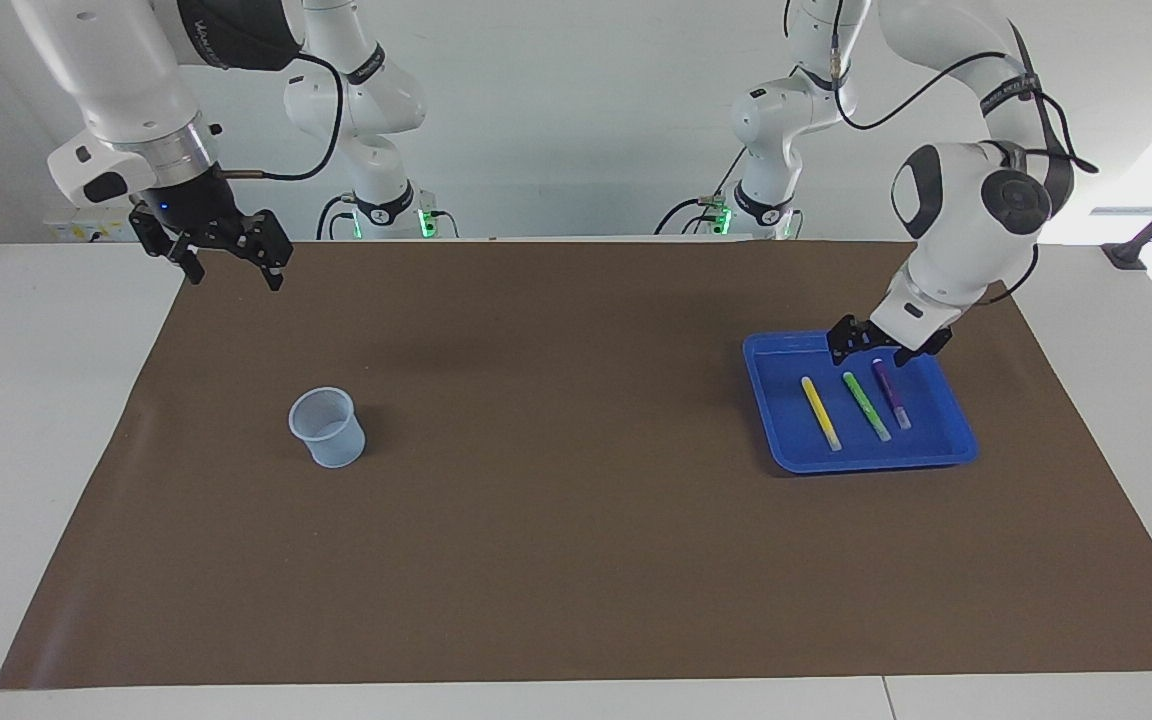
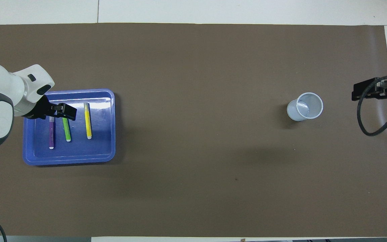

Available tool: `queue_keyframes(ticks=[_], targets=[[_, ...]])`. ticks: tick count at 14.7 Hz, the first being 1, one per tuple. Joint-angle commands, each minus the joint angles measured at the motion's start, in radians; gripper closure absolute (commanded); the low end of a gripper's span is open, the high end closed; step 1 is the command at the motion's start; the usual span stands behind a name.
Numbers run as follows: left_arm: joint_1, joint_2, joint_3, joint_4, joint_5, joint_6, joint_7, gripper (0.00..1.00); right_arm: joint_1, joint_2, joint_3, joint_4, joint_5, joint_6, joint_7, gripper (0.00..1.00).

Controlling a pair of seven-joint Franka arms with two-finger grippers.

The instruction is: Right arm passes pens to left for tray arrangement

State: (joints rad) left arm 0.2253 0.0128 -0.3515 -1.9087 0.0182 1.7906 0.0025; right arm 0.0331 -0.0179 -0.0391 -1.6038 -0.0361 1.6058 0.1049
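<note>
Hovering open-jawed, left gripper (image 1: 876,345) hangs over blue tray (image 1: 786,440)'s interior, empty; right gripper (image 1: 226,260), open, waits over mat (image 1: 576,560) corner.

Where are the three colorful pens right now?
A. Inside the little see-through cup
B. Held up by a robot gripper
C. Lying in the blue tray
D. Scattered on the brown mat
C. The yellow pen, green pen and purple pen all lie side by side inside the blue tray, while the cup holds no pens.
</note>
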Motion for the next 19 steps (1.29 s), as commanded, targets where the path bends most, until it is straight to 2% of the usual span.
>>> queue_keyframes(ticks=[1,3,5,9,19], targets=[[-0.127,-0.071,0.130,0.127,-0.001,-0.222,-0.030,0.00,-0.004,-0.010,0.005,-0.001,0.022,-0.007,-0.019,0.00],[-0.187,-0.073,0.196,0.268,-0.009,-0.357,-0.032,0.00,-0.001,-0.010,0.005,-0.001,0.024,-0.006,-0.019,0.00],[-0.218,-0.070,0.232,0.339,-0.011,-0.404,-0.032,0.00,-0.002,-0.010,0.005,-0.004,0.024,-0.006,-0.019,0.00],[-0.233,-0.047,0.272,0.327,-0.083,-0.410,-0.050,0.00,-0.004,-0.010,0.005,-0.005,0.024,-0.006,-0.024,0.00],[-0.227,-0.042,0.267,0.336,-0.087,-0.399,-0.050,0.00,-0.001,-0.011,0.007,-0.010,0.024,-0.006,-0.021,0.00]])
